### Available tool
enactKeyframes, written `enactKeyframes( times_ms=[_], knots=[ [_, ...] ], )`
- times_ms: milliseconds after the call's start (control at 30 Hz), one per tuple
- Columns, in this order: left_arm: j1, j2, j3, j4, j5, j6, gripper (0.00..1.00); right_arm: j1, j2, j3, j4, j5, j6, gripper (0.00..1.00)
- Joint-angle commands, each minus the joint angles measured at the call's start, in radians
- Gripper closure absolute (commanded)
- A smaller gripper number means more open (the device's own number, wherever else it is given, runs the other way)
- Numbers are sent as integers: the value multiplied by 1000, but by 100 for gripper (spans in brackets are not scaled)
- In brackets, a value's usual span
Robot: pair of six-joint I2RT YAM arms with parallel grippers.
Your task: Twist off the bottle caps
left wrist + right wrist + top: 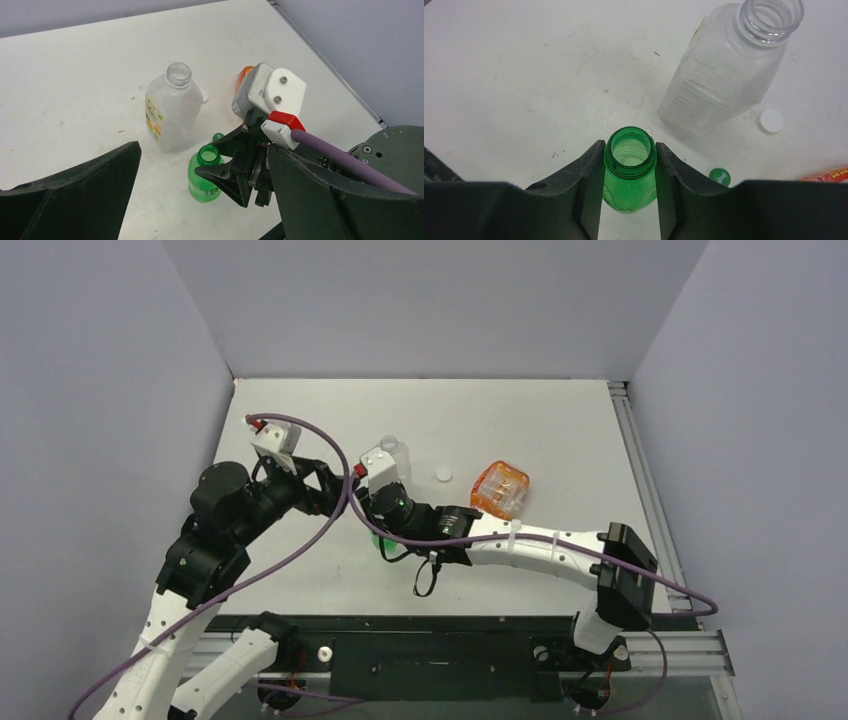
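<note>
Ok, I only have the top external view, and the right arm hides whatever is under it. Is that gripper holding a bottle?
Observer: Yes. The right wrist view shows the right gripper shut on the neck of the green bottle, which stands upright.
Operator: Cap on or off?
Observer: Off. The mouth is open, and the green cap lies on the table beside the bottle.
Operator: And the left gripper?
Observer: In the left wrist view the left gripper is open and holds nothing.
</note>
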State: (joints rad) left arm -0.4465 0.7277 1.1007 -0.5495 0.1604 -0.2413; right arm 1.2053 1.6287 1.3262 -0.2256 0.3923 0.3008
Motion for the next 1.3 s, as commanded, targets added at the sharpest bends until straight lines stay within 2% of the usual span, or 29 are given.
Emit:
enactKeyframes(
  times_ms=[0, 233, 433, 633, 867, 933, 1000, 1033, 1167, 1267],
  knots=[
    [28, 17, 52, 43, 15, 32, 3, 2, 23, -7, 163, 96, -6, 100],
    [34, -12, 43, 42, 18, 43, 4, -10, 67, -63, 298, 129, 67, 100],
    [34, -31, 36, 47, 21, 36, 3, -1, 122, -95, 341, 143, 136, 100],
    [34, -50, 19, 46, 24, 43, 3, 0, 168, -84, 332, 126, 157, 100],
    [33, -58, 14, 49, 27, 40, 4, 5, 194, -84, 312, 129, 170, 92],
    [34, -61, 11, 52, 29, 39, 3, 12, 195, -93, 312, 132, 166, 87],
    [33, -62, 9, 54, 28, 39, 3, 19, 195, -95, 309, 135, 160, 77],
    [34, -62, 9, 55, 27, 40, 3, 23, 194, -94, 307, 134, 155, 68],
    [34, -63, 7, 61, 21, 47, 4, 34, 191, -78, 290, 135, 133, 44],
    [34, -63, 10, 66, 24, 48, 4, 38, 179, -69, 271, 143, 124, 39]
  ],
)
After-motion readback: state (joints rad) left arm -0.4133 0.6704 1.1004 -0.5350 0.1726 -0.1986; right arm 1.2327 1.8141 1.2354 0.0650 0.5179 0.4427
